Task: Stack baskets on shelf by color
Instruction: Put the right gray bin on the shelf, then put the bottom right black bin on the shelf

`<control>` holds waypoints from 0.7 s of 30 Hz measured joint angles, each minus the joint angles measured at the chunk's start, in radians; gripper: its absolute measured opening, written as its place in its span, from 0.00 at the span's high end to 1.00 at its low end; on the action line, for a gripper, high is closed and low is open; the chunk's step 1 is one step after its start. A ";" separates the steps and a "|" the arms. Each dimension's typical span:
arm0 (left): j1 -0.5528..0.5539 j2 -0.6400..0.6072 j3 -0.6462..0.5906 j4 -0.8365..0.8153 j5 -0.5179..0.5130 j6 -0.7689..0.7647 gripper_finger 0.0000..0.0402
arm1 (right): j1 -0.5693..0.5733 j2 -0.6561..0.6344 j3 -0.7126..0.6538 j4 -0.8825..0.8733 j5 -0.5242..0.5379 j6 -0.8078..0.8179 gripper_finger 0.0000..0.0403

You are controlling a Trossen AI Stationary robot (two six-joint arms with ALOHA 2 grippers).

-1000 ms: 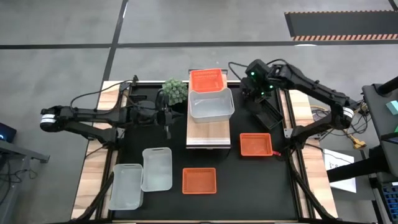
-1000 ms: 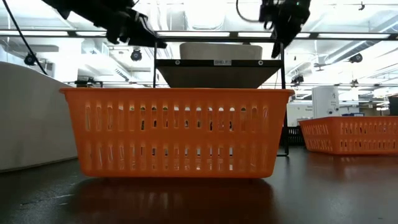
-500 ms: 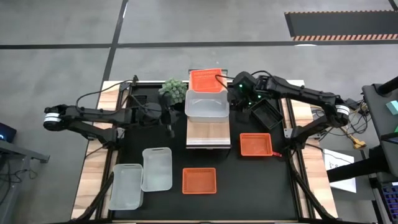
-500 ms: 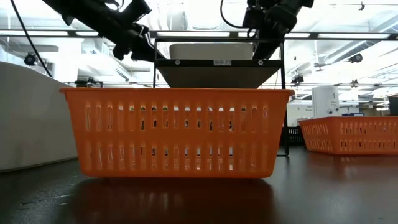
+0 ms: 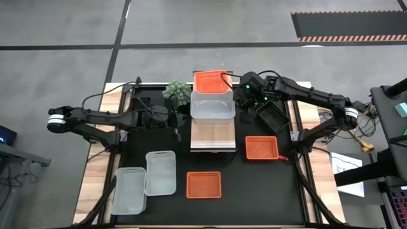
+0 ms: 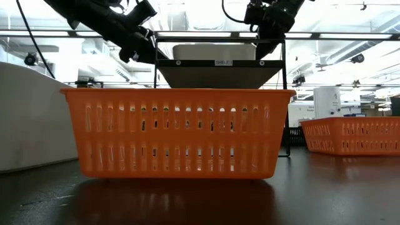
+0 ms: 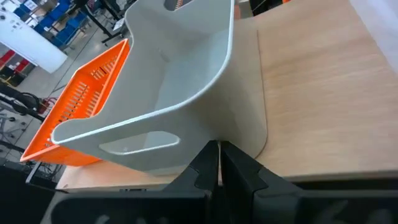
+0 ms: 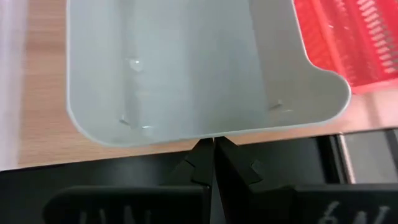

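Your white basket (image 5: 211, 106) sits on the shelf (image 5: 213, 135) beside the red basket (image 5: 210, 81). Left gripper (image 7: 219, 163) and right gripper (image 8: 213, 151), fingers together, appear to nudge it; square it next.

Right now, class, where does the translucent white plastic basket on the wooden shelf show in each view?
High view: translucent white plastic basket mid-shelf, beside the red-orange slotted basket.
Low view: pale strip on top of the shelf, behind the near orange basket.
Left wrist view: centre.
Right wrist view: fills the upper frame.
Shared landmark: light wood-grain shelf top.
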 joint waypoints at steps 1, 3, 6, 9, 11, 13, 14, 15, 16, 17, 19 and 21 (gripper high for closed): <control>0.000 0.011 0.002 0.014 0.000 0.000 1.00 | -0.001 0.000 0.000 -0.001 0.002 0.000 0.98; 0.000 0.030 0.004 0.035 -0.001 0.000 1.00 | -0.001 0.000 0.000 -0.004 0.006 -0.007 0.98; 0.003 0.050 0.009 0.037 -0.002 0.001 1.00 | -0.001 0.000 0.000 -0.004 0.009 -0.014 0.98; 0.003 0.054 0.009 0.030 -0.039 0.001 1.00 | -0.001 -0.001 0.000 -0.002 0.027 -0.030 0.98; 0.003 0.047 0.008 0.019 -0.097 0.001 1.00 | 0.000 0.000 0.000 -0.007 0.046 -0.042 0.98; 0.005 0.027 0.008 -0.014 -0.177 0.002 1.00 | 0.001 -0.001 0.000 -0.022 0.099 -0.056 0.98; 0.010 0.017 0.008 -0.024 -0.213 0.004 1.00 | 0.000 -0.001 0.000 -0.031 0.130 -0.067 0.98; 0.018 0.008 0.008 -0.026 -0.235 0.010 1.00 | -0.006 -0.001 0.000 -0.037 0.159 -0.086 0.98; 0.031 -0.004 0.007 -0.038 -0.240 0.023 1.00 | -0.012 -0.001 0.000 -0.042 0.185 -0.099 0.98; 0.047 -0.015 0.003 -0.049 -0.240 0.030 1.00 | -0.019 -0.001 0.000 -0.046 0.201 -0.113 0.98; 0.080 -0.031 0.001 -0.049 -0.235 0.032 1.00 | -0.041 -0.001 0.000 -0.042 0.206 -0.136 0.98; 0.109 -0.047 -0.002 -0.050 -0.231 0.030 1.00 | -0.063 -0.001 0.000 -0.040 0.206 -0.148 0.98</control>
